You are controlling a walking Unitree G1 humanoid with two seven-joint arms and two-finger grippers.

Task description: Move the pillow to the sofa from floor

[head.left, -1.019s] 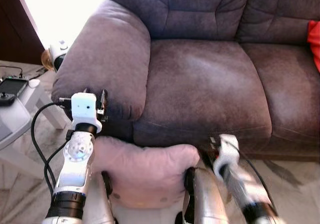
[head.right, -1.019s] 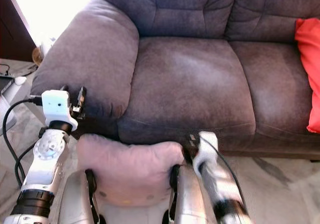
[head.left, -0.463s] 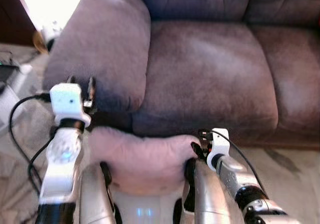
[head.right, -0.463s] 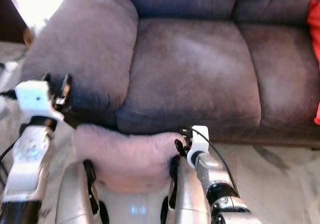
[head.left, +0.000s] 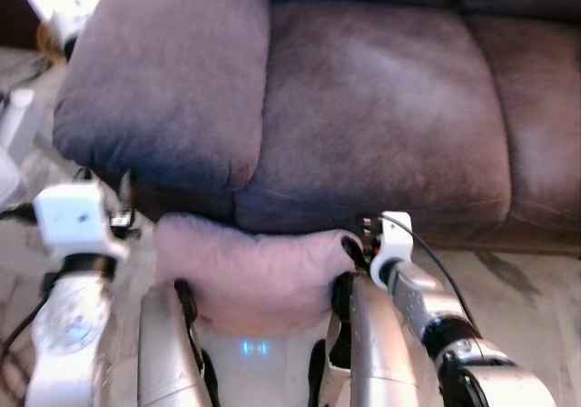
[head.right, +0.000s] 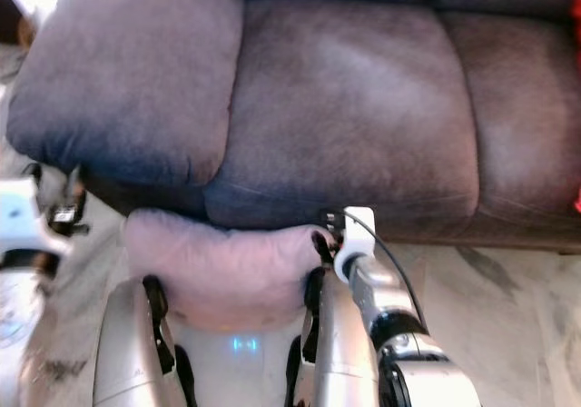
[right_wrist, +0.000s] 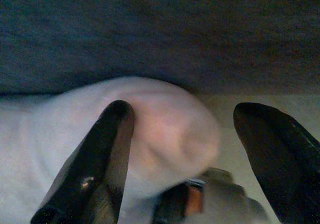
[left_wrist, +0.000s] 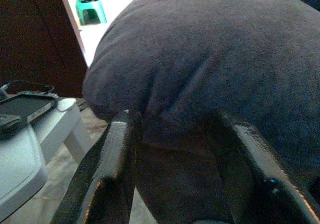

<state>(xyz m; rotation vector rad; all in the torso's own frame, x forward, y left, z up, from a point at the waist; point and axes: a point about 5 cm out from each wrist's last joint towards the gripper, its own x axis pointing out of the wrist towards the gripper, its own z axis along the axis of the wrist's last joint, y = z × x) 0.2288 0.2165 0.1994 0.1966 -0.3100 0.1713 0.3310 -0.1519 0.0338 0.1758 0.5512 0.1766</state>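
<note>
The pink pillow (head.left: pixel 250 266) is lying on the floor (head.left: pixel 526 289) against the sofa (head.left: pixel 363 98) front. The right end effector (right_wrist: pixel 195 149), fingers spread, is framing its corner; the left end effector (left_wrist: pixel 175 169), also released, is facing the armrest (head.left: pixel 163 80).

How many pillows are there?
2. A pink pillow lies on the floor against the sofa front, at the right claw. A red one barely peeks in at the sofa's right edge. More may be hidden.
</note>
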